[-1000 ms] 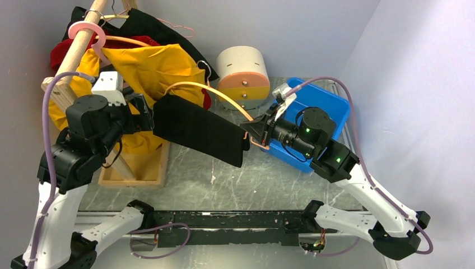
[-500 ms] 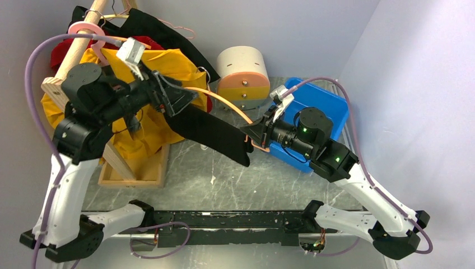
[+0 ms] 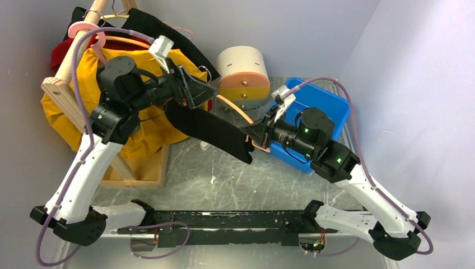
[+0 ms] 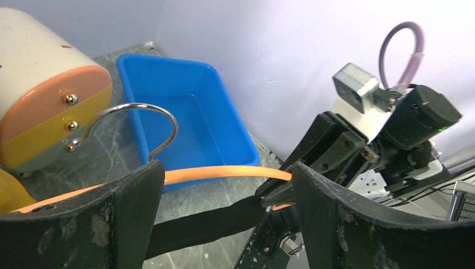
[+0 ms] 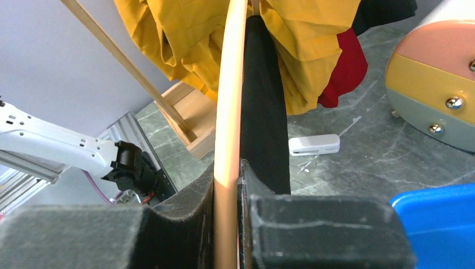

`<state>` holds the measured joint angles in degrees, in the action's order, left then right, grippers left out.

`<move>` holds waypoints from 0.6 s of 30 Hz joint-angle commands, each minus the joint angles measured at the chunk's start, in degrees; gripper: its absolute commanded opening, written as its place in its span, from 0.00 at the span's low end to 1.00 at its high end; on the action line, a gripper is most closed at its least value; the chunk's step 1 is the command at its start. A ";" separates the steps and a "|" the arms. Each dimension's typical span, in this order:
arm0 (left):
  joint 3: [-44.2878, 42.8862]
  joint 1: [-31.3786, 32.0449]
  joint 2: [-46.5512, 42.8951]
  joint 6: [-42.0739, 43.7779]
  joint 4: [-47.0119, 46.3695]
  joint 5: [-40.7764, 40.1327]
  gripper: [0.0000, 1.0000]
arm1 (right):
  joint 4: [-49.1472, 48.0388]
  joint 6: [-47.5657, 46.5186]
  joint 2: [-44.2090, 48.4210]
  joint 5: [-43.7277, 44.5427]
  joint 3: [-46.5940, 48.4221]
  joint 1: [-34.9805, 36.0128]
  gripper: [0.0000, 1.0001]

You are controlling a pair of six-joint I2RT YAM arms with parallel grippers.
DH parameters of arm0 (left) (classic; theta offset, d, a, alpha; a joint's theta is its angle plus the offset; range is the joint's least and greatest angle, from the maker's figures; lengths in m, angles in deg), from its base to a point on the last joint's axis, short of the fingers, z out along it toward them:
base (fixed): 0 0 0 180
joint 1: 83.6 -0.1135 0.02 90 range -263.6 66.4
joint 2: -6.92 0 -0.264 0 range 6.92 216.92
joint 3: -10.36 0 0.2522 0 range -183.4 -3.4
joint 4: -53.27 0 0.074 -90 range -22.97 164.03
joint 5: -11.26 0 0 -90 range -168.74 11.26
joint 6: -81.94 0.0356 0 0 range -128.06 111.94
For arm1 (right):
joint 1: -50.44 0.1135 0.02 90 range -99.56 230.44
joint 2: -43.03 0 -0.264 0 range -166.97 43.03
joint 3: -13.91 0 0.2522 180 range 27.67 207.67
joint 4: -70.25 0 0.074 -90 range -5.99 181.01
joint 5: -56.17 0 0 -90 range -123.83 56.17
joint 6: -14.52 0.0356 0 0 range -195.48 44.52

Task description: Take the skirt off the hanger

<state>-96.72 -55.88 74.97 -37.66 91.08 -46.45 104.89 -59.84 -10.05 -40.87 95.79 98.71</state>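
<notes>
two containers sit past the arms: nearer, at the left, a wooden crate (image 3: 158,168) with yellow cloth (image 3: 148,134) hanging over it; farther right, a blue bin (image 3: 330,102), its near part hidden behind the right arm, so its contents cannot be fully told. the black skirt (image 3: 213,131) drapes over the orange hanger (image 3: 228,105) in the air between the arms, its far end lost under the left gripper (image 3: 207,92), whose jaws gape wide astride the hanger bar. the right gripper (image 3: 253,134) is pinched tight on the hanger's other end.
</notes>
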 commanded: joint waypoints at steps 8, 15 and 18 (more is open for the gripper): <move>3.07 4.09 2.14 1.83 -1.90 -15.11 0.80 | -5.20 0.01 2.47 0.82 1.00 -0.28 0.00; 3.02 4.09 3.32 1.53 -2.37 -15.98 0.75 | -4.37 -0.08 3.67 1.26 0.74 -0.25 0.00; 3.44 4.09 4.76 -0.23 -4.62 -12.77 0.71 | -4.51 0.00 3.95 1.17 0.70 -0.24 0.00</move>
<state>-93.92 -52.25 78.21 -36.55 90.43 -61.18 105.44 -59.86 -8.08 -40.24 95.79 98.54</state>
